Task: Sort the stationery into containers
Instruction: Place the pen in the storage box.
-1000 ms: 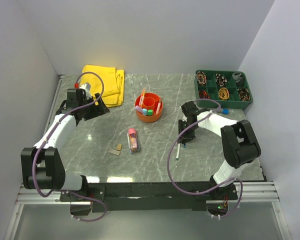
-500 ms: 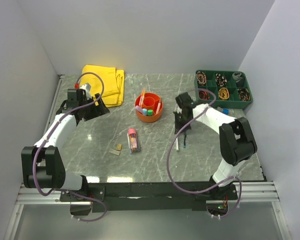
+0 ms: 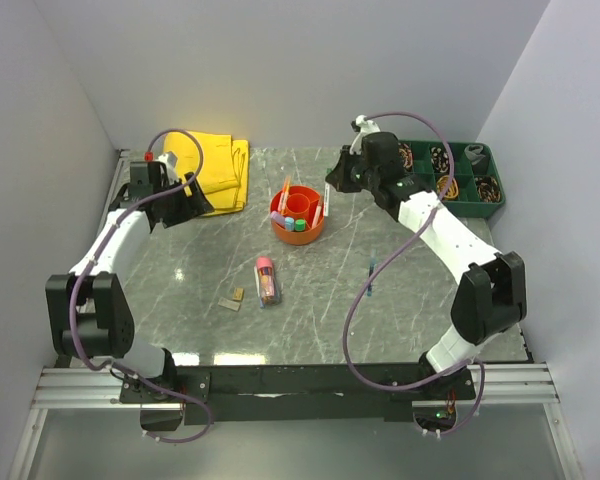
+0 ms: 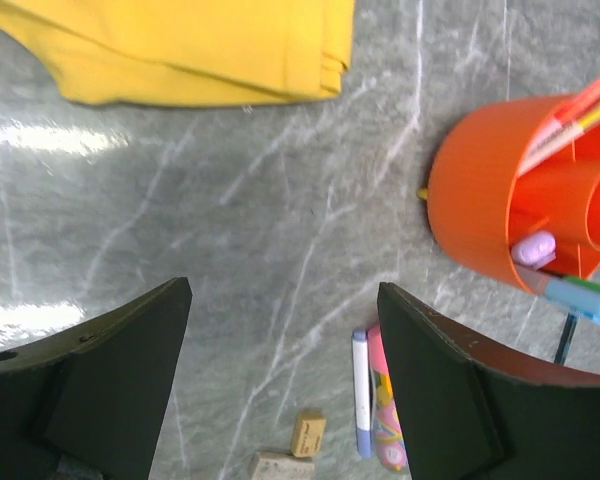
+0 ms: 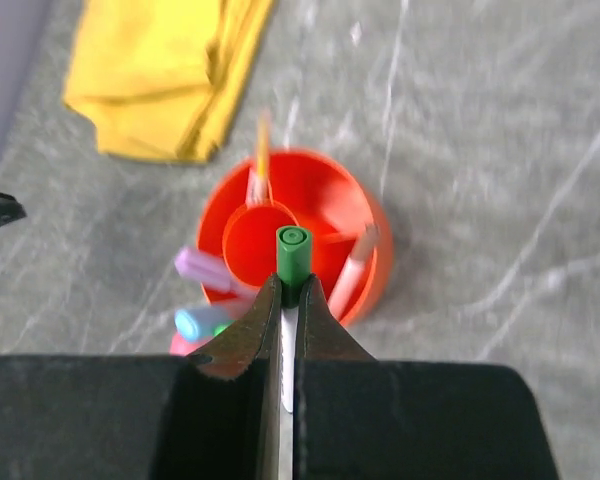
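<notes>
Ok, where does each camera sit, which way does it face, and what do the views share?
Top external: fixed above and behind the bases, looking down on the table; left arm and right arm both show.
Left wrist: on the left arm, facing down at the table; the left gripper, open, frames the bottom.
Right wrist: on the right arm, facing down past the right gripper, shut on a green-capped pen, toward the orange organiser.
Shared: all three show the orange organiser and yellow cloth.

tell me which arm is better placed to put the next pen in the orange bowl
Right. The right gripper is shut on a green-capped pen, pointed at the orange bowl. The left gripper is open and empty, off beside the bowl near the yellow cloth.
</notes>
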Robot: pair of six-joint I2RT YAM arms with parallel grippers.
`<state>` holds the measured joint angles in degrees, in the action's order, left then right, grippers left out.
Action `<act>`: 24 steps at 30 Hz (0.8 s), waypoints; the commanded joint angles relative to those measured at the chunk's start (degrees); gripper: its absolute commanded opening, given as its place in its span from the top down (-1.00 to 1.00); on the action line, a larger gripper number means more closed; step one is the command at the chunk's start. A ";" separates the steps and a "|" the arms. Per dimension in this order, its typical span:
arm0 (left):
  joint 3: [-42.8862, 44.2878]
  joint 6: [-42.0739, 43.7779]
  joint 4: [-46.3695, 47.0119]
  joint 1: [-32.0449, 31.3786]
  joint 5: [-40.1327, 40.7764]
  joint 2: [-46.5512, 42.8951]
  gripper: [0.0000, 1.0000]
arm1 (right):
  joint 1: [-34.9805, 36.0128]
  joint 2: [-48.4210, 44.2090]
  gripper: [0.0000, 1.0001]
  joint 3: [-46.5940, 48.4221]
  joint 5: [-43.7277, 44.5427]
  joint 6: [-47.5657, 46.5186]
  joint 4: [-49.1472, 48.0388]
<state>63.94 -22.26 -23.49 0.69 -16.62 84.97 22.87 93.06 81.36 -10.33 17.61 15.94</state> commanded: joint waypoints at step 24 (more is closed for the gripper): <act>10.50 4.86 -4.73 0.72 1.59 8.02 -0.64 | 1.82 11.27 1.00 -3.23 7.43 -6.44 -26.84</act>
<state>72.03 -18.17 -28.60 1.37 -15.16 92.16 24.01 104.92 78.61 -5.32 13.08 -7.60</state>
